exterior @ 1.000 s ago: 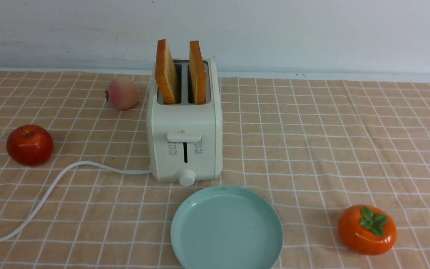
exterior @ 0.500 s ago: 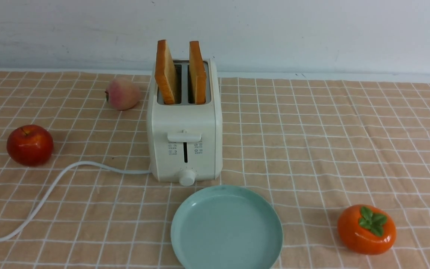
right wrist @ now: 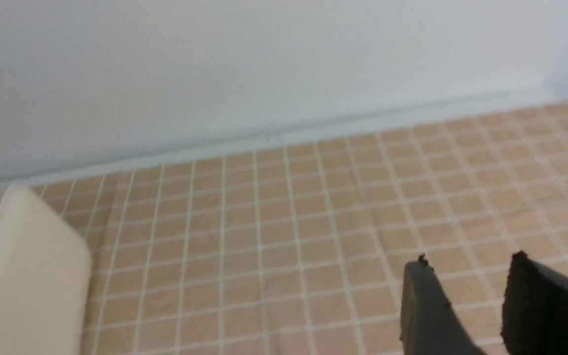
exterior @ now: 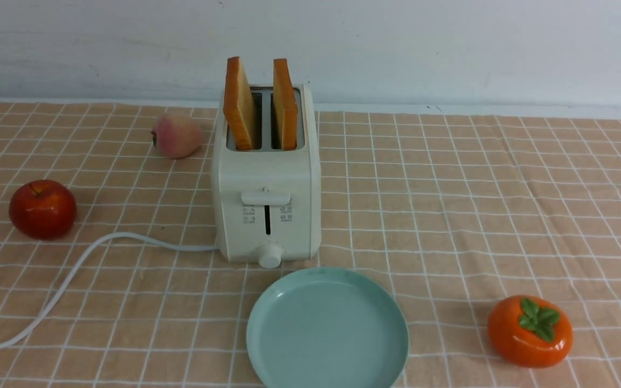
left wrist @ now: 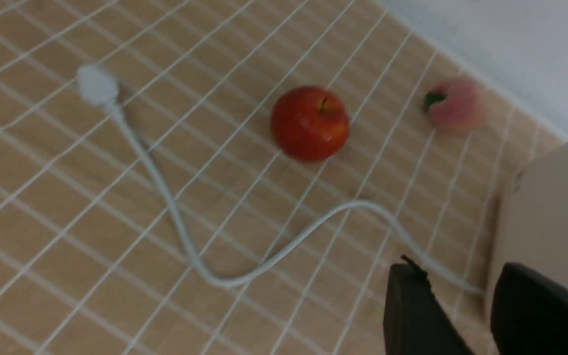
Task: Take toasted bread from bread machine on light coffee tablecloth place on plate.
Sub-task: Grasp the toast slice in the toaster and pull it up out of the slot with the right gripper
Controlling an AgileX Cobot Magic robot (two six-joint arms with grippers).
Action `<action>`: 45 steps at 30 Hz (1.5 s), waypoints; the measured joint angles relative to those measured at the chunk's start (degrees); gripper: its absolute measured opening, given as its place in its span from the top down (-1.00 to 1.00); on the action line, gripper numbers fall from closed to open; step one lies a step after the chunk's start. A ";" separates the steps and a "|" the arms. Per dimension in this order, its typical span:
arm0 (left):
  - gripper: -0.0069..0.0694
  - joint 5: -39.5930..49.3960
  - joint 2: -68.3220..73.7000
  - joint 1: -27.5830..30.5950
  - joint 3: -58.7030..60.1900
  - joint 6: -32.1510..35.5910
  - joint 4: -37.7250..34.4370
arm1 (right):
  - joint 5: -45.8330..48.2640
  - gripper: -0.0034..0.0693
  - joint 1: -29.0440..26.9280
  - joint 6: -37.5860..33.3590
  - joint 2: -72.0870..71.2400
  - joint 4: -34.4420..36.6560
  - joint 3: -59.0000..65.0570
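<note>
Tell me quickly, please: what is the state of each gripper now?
Left gripper: open, holding nothing.
Right gripper: open, holding nothing.

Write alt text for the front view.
A cream-white bread machine stands on a tan checked tablecloth, two slices of toasted bread standing in its slots, an empty teal plate just in front. A red apple and a peach lie to its left, an orange persimmon at front right; a white cord trails left.
</note>
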 joint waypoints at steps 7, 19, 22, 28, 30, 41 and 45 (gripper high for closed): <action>0.19 10.40 2.46 -0.02 1.66 11.16 -10.34 | 8.65 0.25 10.60 -3.69 16.93 8.95 -5.17; 0.19 14.02 2.46 -0.07 1.66 24.62 -25.32 | 16.70 -0.03 25.39 -9.81 42.58 16.53 -39.53; 0.19 14.82 2.46 -0.07 1.66 24.99 -25.96 | 16.66 -0.17 27.80 -9.69 46.03 16.53 -45.25; 0.19 15.86 2.46 -0.07 1.66 25.19 -27.20 | 10.41 -0.38 30.61 -9.57 54.11 16.79 -54.18; 0.19 15.86 2.46 -0.72 1.66 25.19 -27.15 | 6.40 -0.39 30.61 -9.57 56.30 16.79 -54.67; 0.19 15.86 2.46 -3.88 1.66 25.87 -27.20 | -1.82 -0.39 30.23 -9.57 61.75 16.73 -54.73; 0.19 15.86 2.46 -3.88 1.66 25.87 -27.20 | -1.87 -0.37 30.05 -9.57 61.75 16.46 -54.73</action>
